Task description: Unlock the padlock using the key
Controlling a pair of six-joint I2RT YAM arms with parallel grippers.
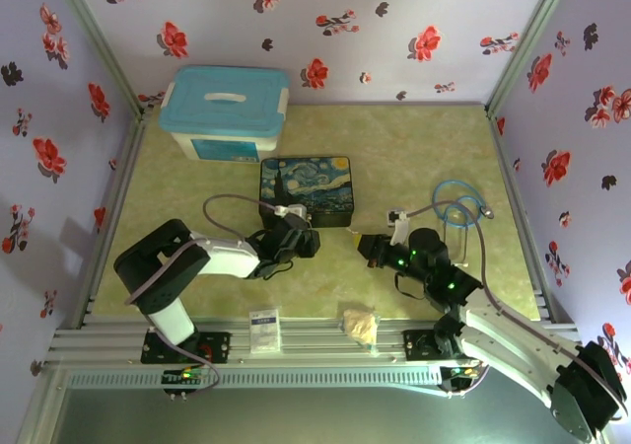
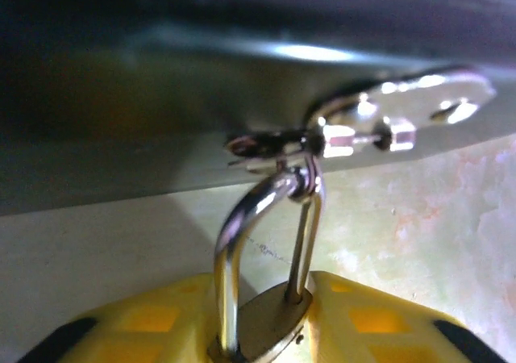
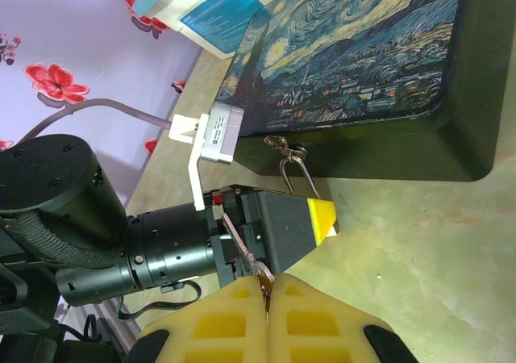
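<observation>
I see a yellow-green table (image 1: 394, 148): tub (image 1: 227, 109) far left, starry box (image 1: 306, 189) mid-table, blue stethoscope (image 1: 455, 199) right, card (image 1: 263, 331) and wad (image 1: 361, 325) at the near edge.

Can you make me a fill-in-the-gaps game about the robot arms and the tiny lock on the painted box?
1. The left gripper clamps the padlock between its ____ pads.
2. The right gripper pinches the thin ____ between its fingertips.
3. The padlock's shackle loops through the clasp of the starry ____.
4. Behind that stands a tub with a ____ lid.

Missing words: yellow; key; box; blue.
</observation>
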